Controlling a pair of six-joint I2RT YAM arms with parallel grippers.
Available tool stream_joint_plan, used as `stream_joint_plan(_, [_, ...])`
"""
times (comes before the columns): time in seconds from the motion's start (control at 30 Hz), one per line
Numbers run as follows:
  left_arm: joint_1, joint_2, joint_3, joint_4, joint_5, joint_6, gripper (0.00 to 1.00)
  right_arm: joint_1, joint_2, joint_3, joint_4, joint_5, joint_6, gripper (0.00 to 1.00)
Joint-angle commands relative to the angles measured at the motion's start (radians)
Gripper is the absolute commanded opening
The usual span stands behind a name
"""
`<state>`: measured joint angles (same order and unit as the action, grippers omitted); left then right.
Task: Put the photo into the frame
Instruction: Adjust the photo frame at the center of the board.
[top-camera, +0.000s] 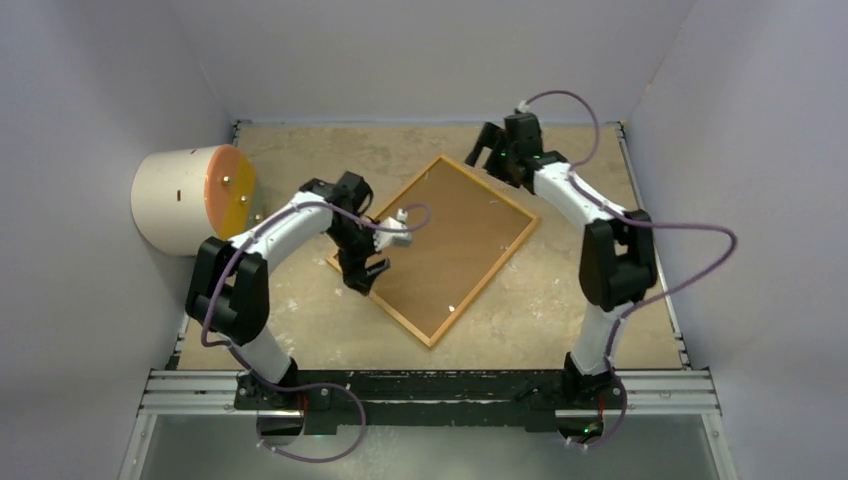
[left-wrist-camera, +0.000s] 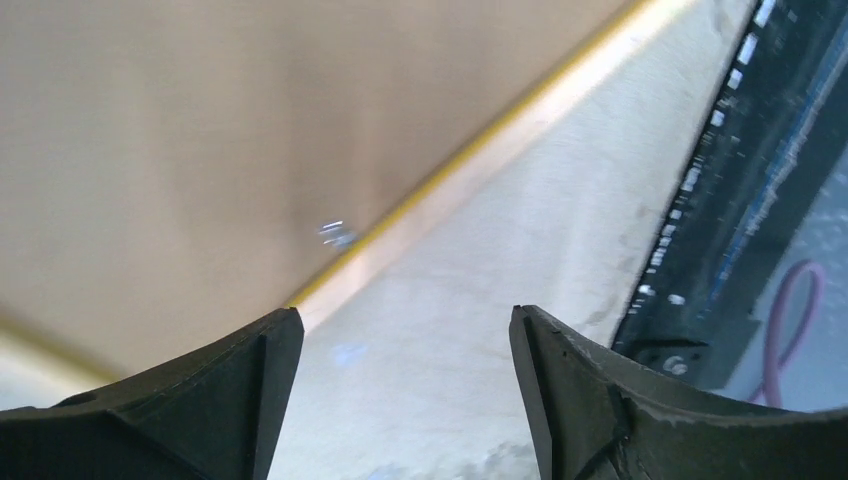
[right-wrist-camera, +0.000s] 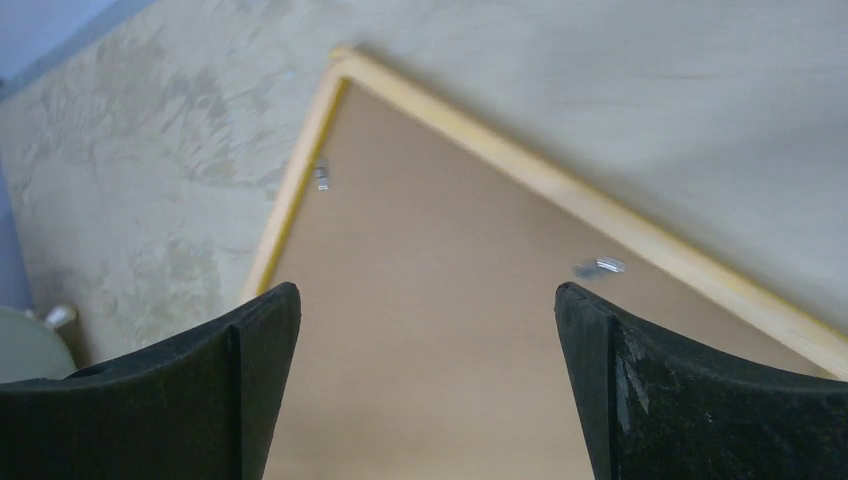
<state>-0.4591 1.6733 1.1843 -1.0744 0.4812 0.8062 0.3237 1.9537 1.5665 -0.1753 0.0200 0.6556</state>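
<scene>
We see a mottled beige desk (top-camera: 560, 300) within pale walls (top-camera: 420, 50), the frame (top-camera: 490, 187) centred, a cylinder (top-camera: 185, 200) at nine o'clock; left fingers (top-camera: 365, 272) and right fingers (top-camera: 488, 150) spread.

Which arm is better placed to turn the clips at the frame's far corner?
Right, likely. The right pincer, open, hangs over that corner of the frame, two clips showing in its wrist view. The left pincer, also open, sits by the frame's left corner.
</scene>
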Motion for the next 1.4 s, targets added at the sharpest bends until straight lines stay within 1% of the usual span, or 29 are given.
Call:
stream_joint_plan(0.0, [0.148, -0.014, 0.179, -0.055, -0.012, 0.09, 0.79, -0.054, -0.225, -0.218, -0.014, 0.068, 0.005, 0.99])
stream_joint_plan(0.07, [0.194, 0.028, 0.235, -0.021, -0.057, 0.061, 0.77, -0.054, -0.316, -0.346, -0.003, 0.048, 0.028, 0.99])
stream_joint_plan(0.17, [0.27, 0.109, 0.289, 0.113, -0.143, -0.055, 0.72, -0.054, -0.465, -0.532, 0.022, -0.005, 0.061, 0.99])
stream_joint_plan(0.27, [0.339, 0.207, 0.335, 0.212, -0.17, -0.156, 0.63, -0.053, -0.577, -0.702, 0.036, -0.066, 0.089, 0.99])
stream_joint_plan(0.3, [0.356, 0.233, 0.341, 0.248, -0.177, -0.188, 0.59, -0.054, -0.61, -0.77, 0.038, -0.084, 0.102, 0.99])
stream_joint_plan(0.43, [0.388, 0.296, 0.322, 0.336, -0.178, -0.24, 0.46, -0.053, -0.718, -0.941, 0.082, -0.156, 0.151, 0.99])
stream_joint_plan(0.57, [0.387, 0.32, 0.269, 0.355, -0.139, -0.238, 0.38, -0.055, -0.739, -1.03, 0.148, -0.2, 0.183, 0.99])
stream_joint_plan(0.63, [0.384, 0.317, 0.232, 0.351, -0.108, -0.225, 0.35, -0.058, -0.713, -1.04, 0.198, -0.238, 0.195, 0.99])
stream_joint_plan(0.77, [0.369, 0.281, 0.129, 0.324, -0.045, -0.167, 0.34, -0.071, -0.611, -0.996, 0.25, -0.263, 0.19, 0.99])
stream_joint_plan(1.03, [0.299, 0.161, -0.068, 0.202, 0.078, 0.025, 0.34, -0.093, -0.426, -0.777, 0.208, -0.255, 0.115, 0.99])
stream_joint_plan(1.17, [0.231, 0.096, -0.158, 0.173, 0.111, 0.074, 0.35, -0.1, -0.393, -0.704, 0.159, -0.233, 0.088, 0.99])
stream_joint_plan(1.23, [0.21, 0.063, -0.184, 0.137, 0.164, 0.096, 0.36, -0.101, -0.395, -0.689, 0.145, -0.216, 0.082, 0.99])
stream_joint_plan(1.3, [0.203, 0.028, -0.188, 0.118, 0.199, 0.101, 0.38, -0.104, -0.399, -0.664, 0.108, -0.182, 0.064, 0.99])
stream_joint_plan(1.37, [0.22, -0.004, -0.173, 0.105, 0.217, 0.095, 0.38, -0.104, -0.418, -0.644, 0.066, -0.129, 0.05, 0.97])
